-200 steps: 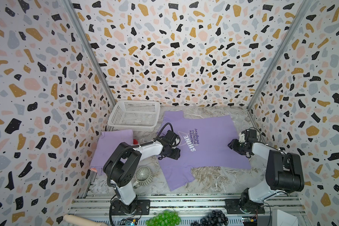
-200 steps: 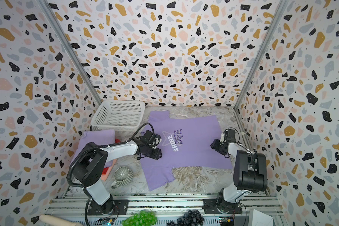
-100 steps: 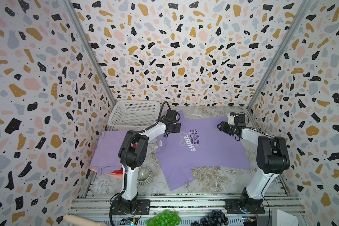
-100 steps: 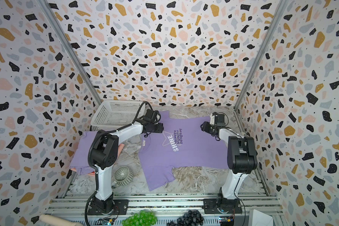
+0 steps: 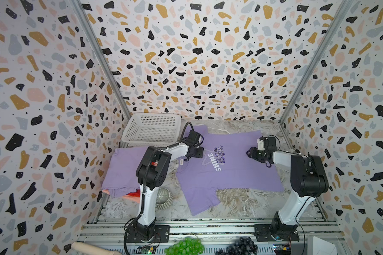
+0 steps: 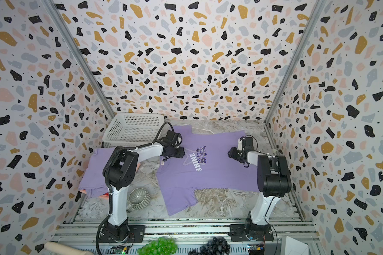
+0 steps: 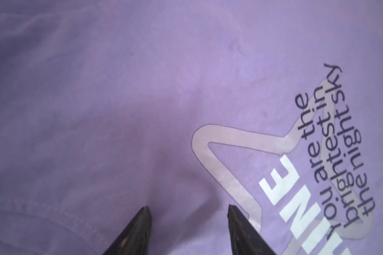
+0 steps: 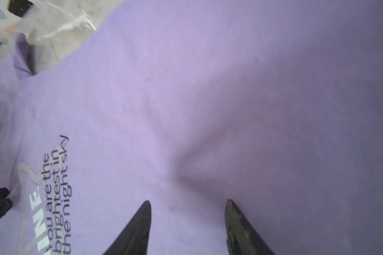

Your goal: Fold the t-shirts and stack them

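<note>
A lavender t-shirt (image 5: 234, 174) with a white star and "SHINE" print lies spread flat on the marble table in both top views (image 6: 217, 174). My left gripper (image 5: 198, 152) (image 6: 180, 153) is low over its chest beside the star, open; in the left wrist view (image 7: 188, 207) only cloth (image 7: 164, 88) lies between the tips. My right gripper (image 5: 251, 153) (image 6: 231, 153) is low over the shirt's lower body, open too (image 8: 188, 201), with a soft crease in the cloth (image 8: 186, 88) ahead of it. At the left lies a pile of t-shirts (image 5: 124, 167), lavender on top, red and salmon edges (image 5: 132, 195) below.
A white perforated basket (image 5: 152, 130) stands at the back left. A ribbed grey bowl (image 5: 164, 198) sits by the left arm's base. Green grapes (image 5: 185, 247), dark grapes (image 5: 241, 248) and a wooden rolling pin (image 5: 89, 249) lie along the front rail. Patterned walls close three sides.
Both grippers went from the shirt's middle out to its far edge, then came back toward the middle. The shirt's outline looks unchanged.
</note>
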